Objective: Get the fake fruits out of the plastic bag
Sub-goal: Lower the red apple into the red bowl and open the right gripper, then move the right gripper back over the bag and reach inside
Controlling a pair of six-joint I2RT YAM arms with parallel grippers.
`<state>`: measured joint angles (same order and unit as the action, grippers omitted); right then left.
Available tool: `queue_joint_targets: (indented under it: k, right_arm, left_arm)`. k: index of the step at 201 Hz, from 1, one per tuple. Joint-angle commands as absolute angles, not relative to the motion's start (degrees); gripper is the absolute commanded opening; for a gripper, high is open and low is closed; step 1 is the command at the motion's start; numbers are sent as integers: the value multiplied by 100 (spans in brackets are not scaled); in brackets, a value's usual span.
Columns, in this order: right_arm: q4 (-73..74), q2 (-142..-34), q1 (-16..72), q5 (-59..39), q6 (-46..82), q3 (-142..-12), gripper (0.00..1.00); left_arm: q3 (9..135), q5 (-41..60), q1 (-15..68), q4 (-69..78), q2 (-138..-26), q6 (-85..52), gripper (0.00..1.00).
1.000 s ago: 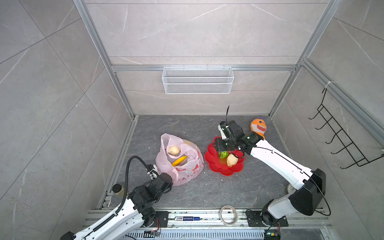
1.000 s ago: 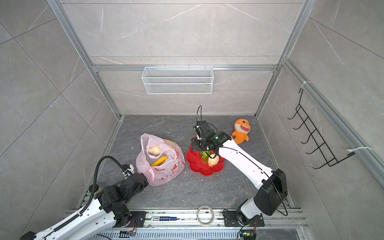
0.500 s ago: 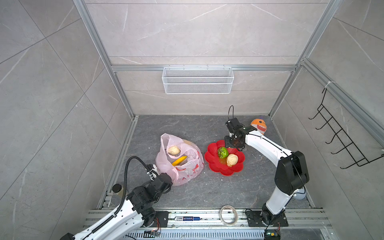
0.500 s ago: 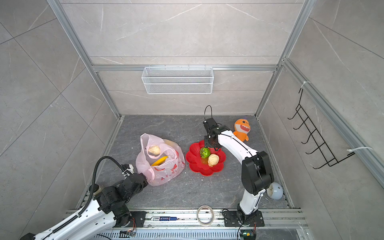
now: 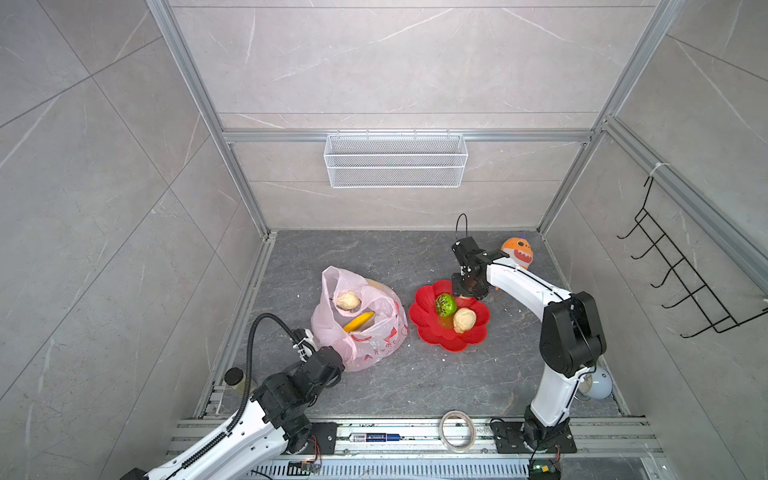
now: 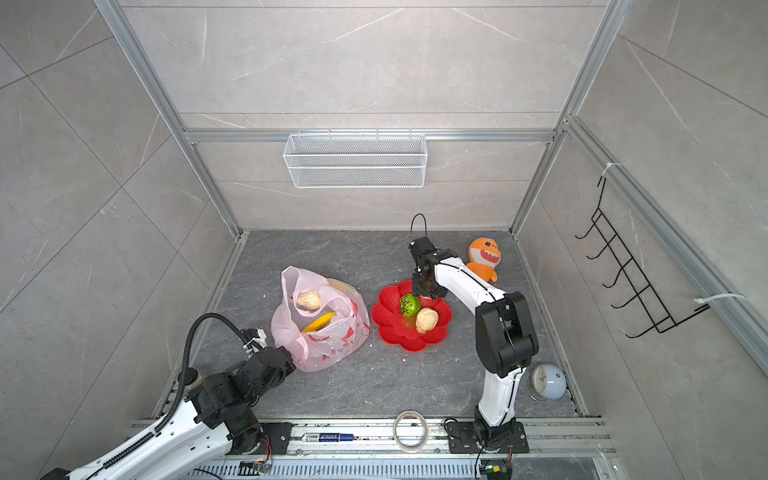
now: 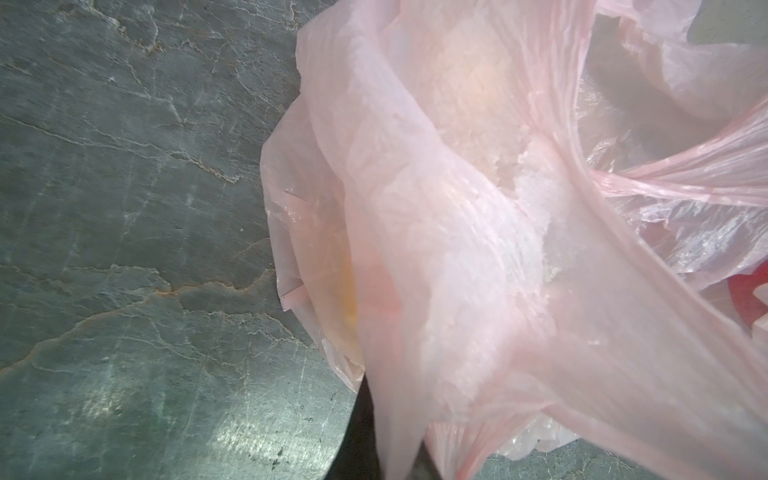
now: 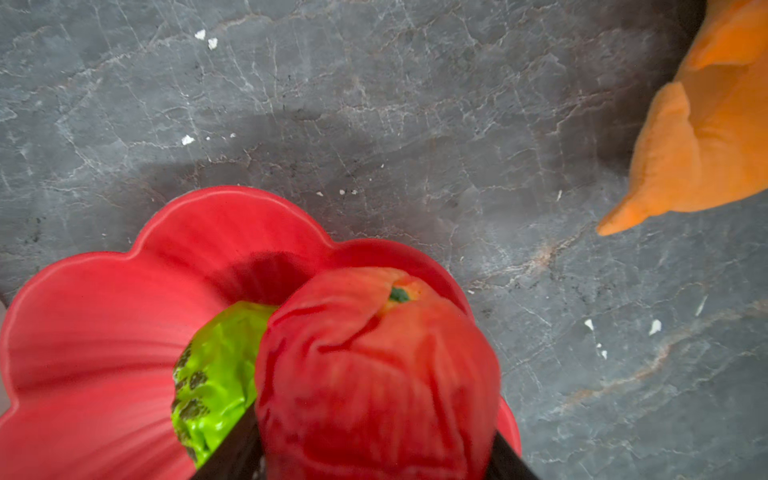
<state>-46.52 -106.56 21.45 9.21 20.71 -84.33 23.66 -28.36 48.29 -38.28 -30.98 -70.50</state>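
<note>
The pink plastic bag (image 5: pixel 365 328) (image 6: pixel 328 332) (image 7: pixel 457 208) sits open on the floor. Inside it show a cream fruit (image 5: pixel 348 300) (image 6: pixel 308 300) and a yellow banana (image 5: pixel 359 322) (image 6: pixel 319 322). My left gripper (image 5: pixel 328 357) (image 6: pixel 286 359) (image 7: pixel 399 465) is shut on the bag's near left edge. On the red dish (image 5: pixel 428 332) (image 6: pixel 390 328) (image 8: pixel 104 332) lie a green bumpy fruit (image 5: pixel 446 304) (image 6: pixel 410 304) (image 8: pixel 216 374) and a cream one (image 5: pixel 464 320) (image 6: pixel 427 320). My right gripper (image 5: pixel 469 286) (image 6: pixel 428 286) (image 8: pixel 374 457) holds a red fruit (image 8: pixel 374 374) over the dish's far rim.
An orange plush shark (image 5: pixel 517 251) (image 6: pixel 484 257) (image 8: pixel 706 145) stands at the back right. A pale blue clock (image 5: pixel 598 384) (image 6: pixel 546 382) lies by the right arm's base. A tape roll (image 5: pixel 457 430) rests on the front rail. A wire basket (image 5: pixel 395 160) hangs on the back wall.
My right arm has reached forward and come down, carrying the red fruit from above the dish's middle to its far rim. The left gripper and the bag have stayed put.
</note>
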Motion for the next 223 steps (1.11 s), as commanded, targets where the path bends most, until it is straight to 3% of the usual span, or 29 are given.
queue_joint_targets:
  k: [1,94,223]
  right_arm:
    - [-4743,-10771,2128,936,1977,-8360,48]
    - [-4631,-10933,2109,849,2021,-8178,51]
    - [-4657,-10889,2101,819,2038,-8248,73]
  left_arm:
    - [2495,-2962,4843,-3876,-3078,-7018,0]
    - [2509,-2936,4850,-3868,-3143,-7023,0]
    - [2530,-2935,4843,-3909,-3171,-7016,0]
